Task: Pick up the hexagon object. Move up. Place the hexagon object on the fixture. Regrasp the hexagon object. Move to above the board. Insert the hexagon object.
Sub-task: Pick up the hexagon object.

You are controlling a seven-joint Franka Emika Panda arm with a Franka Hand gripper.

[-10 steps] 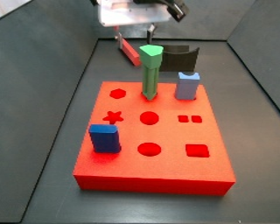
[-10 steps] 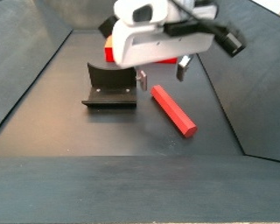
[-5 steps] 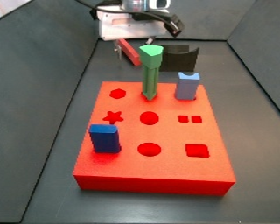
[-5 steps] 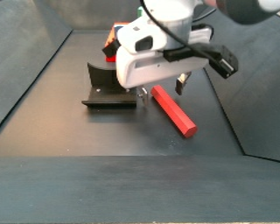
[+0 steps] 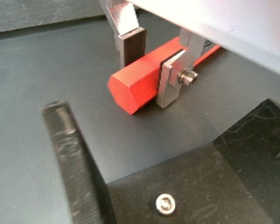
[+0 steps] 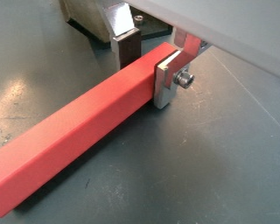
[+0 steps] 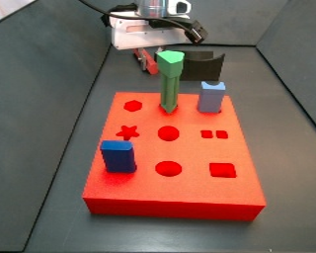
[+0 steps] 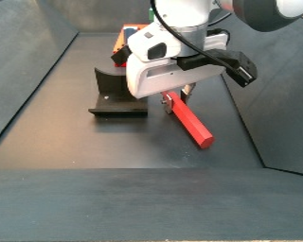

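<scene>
The hexagon object [image 6: 73, 131] is a long salmon-red bar lying flat on the dark floor, and a side view shows it [image 8: 189, 121] just right of the fixture [image 8: 116, 95]. My gripper [image 6: 143, 83] is down over one end of the bar. In both wrist views the silver finger plate [image 5: 174, 79] presses one side face and the dark pad [image 5: 130, 48] faces the opposite side. The bar's hexagonal end [image 5: 136, 83] sticks out past the fingers. The board [image 7: 174, 178] lies nearer the camera in a side view, apart from the gripper [image 7: 145, 44].
On the board stand a green pointed peg [image 7: 170, 84], a light-blue block [image 7: 212, 96] and a dark blue cube [image 7: 118, 155]. The fixture's base plate [image 5: 213, 175] lies close beside the bar's end. Grey walls [image 8: 34, 85] enclose the floor.
The gripper has come down from above the bar until its fingers straddle the bar's end at floor level. The bar has not moved.
</scene>
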